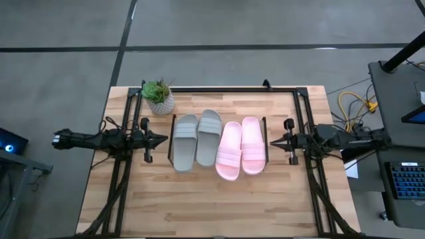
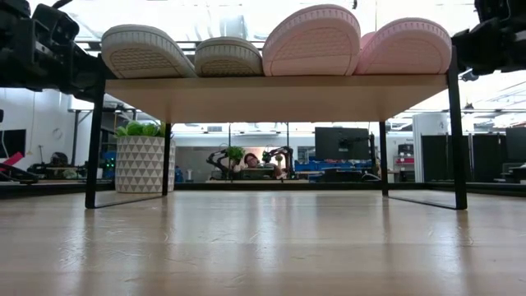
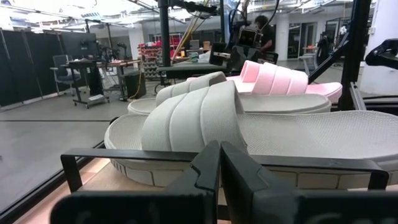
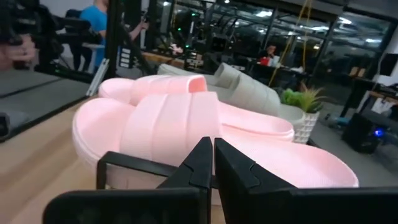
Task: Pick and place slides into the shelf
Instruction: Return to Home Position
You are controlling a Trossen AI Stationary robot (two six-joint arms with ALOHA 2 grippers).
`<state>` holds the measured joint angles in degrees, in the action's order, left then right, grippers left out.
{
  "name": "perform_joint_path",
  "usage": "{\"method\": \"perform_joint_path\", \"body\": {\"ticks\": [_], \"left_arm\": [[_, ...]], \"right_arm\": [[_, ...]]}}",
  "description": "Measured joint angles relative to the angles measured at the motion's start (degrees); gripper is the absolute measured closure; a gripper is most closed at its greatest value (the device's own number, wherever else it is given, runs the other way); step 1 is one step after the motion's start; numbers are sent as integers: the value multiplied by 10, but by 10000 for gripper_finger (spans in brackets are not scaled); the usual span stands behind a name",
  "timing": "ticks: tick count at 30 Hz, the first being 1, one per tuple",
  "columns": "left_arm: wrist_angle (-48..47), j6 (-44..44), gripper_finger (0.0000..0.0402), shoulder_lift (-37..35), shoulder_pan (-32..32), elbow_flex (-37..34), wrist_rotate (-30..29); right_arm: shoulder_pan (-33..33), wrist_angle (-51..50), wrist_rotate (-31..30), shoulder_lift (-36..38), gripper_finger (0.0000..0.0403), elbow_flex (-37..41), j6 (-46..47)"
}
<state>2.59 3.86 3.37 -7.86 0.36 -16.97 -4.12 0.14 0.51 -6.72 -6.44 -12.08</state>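
Two grey slides point(image 1: 197, 140) and two pale pink slides point(image 1: 240, 149) lie side by side, soles down, on the board of the shelf point(image 2: 279, 97) at the table's middle. In the low view their ends point(image 2: 311, 41) jut over the board's near edge. My left gripper point(image 1: 164, 139) is shut and hovers level just left of the shelf, pointing at the nearest grey slide point(image 3: 205, 118). My right gripper point(image 1: 271, 141) is shut too, level, just right of the shelf, pointing at the nearest pink slide point(image 4: 168, 118). Neither gripper touches anything.
A small potted plant point(image 1: 159, 97) in a white patterned pot stands behind the shelf's far left corner. A black rod frame point(image 1: 219, 89) runs along the table's far, left and right edges. The bare wooden tabletop point(image 1: 212, 206) stretches in front of the shelf.
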Motion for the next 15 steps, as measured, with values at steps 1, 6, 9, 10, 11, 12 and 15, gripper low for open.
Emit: {"method": "perform_joint_path", "body": {"ticks": [1, 6, 9, 10, 11, 12, 15], "left_arm": [[0, 0, 402, -1, 0, 0, 0], [0, 1, 402, 0, 0, 0, 1], [0, 1, 402, 2, 0, 0, 1], [0, 1, 402, 2, 0, 0, 1], [0, 1, 402, 2, 0, 0, 2], [0, 1, 402, 2, 0, 0, 2], [0, 1, 402, 2, 0, 0, 2]], "right_arm": [[2, -1, -1, 5, 395, 1, 3], [2, -13, -1, 39, 394, 1, 36], [2, -38, -2, 62, 394, 8, 58], [2, -39, -5, 68, 394, 13, 61], [2, -34, -6, 67, 394, 17, 61], [2, -32, -7, 67, 394, 20, 61], [2, -22, -22, 67, 394, 31, 61]]}}
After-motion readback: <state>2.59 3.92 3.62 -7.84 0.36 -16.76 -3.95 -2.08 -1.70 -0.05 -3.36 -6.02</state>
